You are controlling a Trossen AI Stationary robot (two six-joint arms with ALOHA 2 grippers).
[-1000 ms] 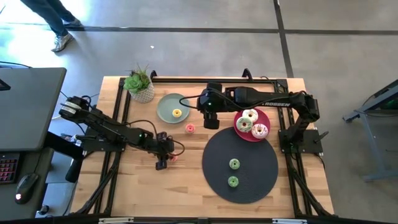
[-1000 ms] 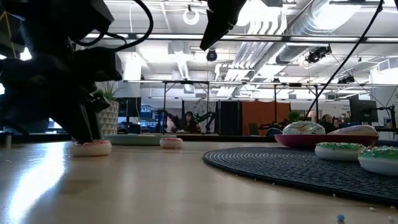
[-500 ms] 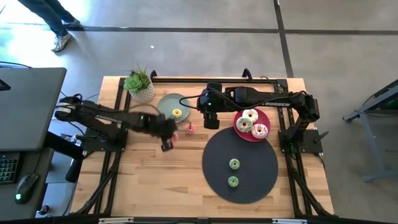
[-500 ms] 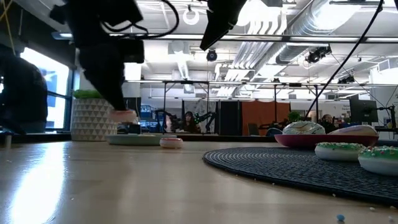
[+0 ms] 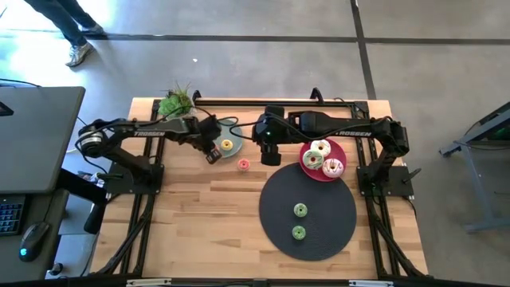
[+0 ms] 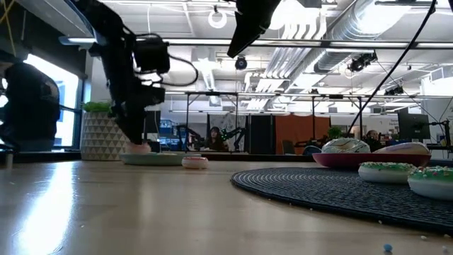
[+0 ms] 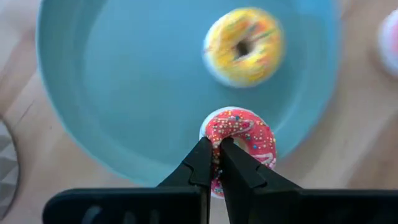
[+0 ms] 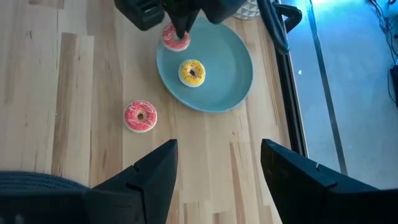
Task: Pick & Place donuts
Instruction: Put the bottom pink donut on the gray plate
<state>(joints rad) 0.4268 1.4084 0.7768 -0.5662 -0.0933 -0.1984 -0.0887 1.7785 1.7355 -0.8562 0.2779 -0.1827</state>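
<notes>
My left gripper (image 5: 213, 152) is shut on a small red donut with sprinkles (image 7: 241, 138) and holds it low over the near rim of the sage-green plate (image 5: 217, 131). A small yellow donut (image 5: 227, 146) lies on that plate. A small salmon pink donut (image 5: 243, 164) lies on the wood beside it. My right gripper (image 5: 269, 156) hangs open and empty between the two plates. Three larger donuts (image 5: 321, 157) lie on the pink plate (image 5: 341, 151). Two small green donuts (image 5: 300, 210) lie on the dark round mat (image 5: 319, 191). My left gripper pinches the red donut's ring (image 7: 219, 132) at one side between its two fingertips (image 7: 202, 155). The fingers come from above, pointing down. The donut lies flat below them at the plate's rim (image 6: 139, 149); whether it touches the plate, I cannot tell.
A potted plant (image 5: 177, 105) stands at the far left of the table, close behind the green plate. The wood at the near left (image 5: 199, 231) is bare. A person's legs (image 5: 68, 24) show on the floor beyond the table.
My left gripper has lifted the red donut off the wood at the table's middle left and carried it toward the far edge, to the green plate's near rim. It has closed on the donut.
</notes>
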